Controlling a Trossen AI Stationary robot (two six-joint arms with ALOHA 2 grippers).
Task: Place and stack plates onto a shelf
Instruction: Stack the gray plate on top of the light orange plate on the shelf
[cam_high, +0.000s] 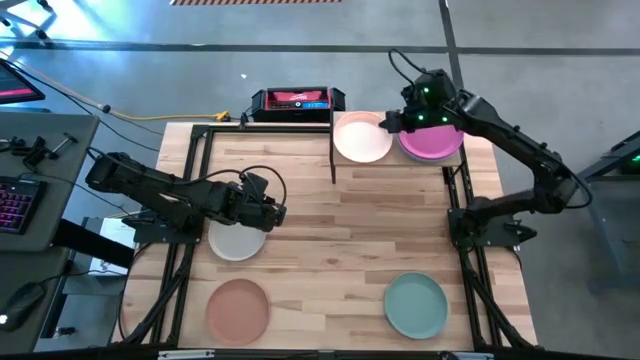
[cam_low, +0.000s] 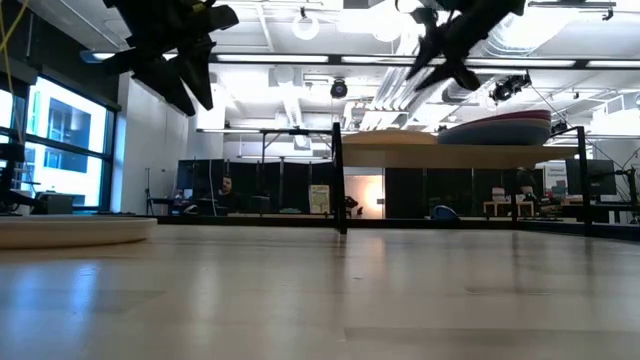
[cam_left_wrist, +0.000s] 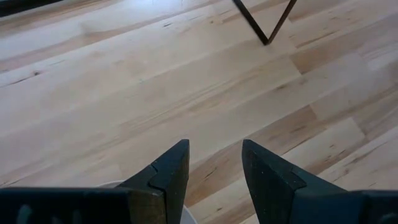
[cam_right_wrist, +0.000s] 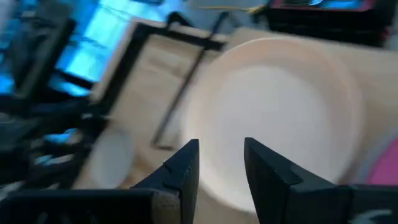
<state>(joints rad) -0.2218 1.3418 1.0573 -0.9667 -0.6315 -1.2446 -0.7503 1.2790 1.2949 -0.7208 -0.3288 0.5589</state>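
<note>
A light-wood shelf (cam_high: 400, 160) on black posts stands at the table's far right. A cream plate (cam_high: 362, 138) and a magenta plate (cam_high: 432, 142) lie side by side on it; in the low view the magenta one tops a pile (cam_low: 500, 128). My right gripper (cam_high: 384, 122) hovers open above the cream plate (cam_right_wrist: 273, 112), near its edge beside the magenta one. My left gripper (cam_high: 282, 212) is open above the table, just right of a grey-beige plate (cam_high: 236, 242). A terracotta plate (cam_high: 238, 308) and a teal green plate (cam_high: 416, 305) lie flat near the front edge.
A red and black box (cam_high: 297, 101) sits behind the table's far edge. Black frame rails (cam_high: 190, 200) run along both sides. The shelf's thin posts (cam_left_wrist: 264, 25) stand ahead of my left gripper (cam_left_wrist: 214, 155). Bare wood (cam_high: 370, 230) fills the table's middle.
</note>
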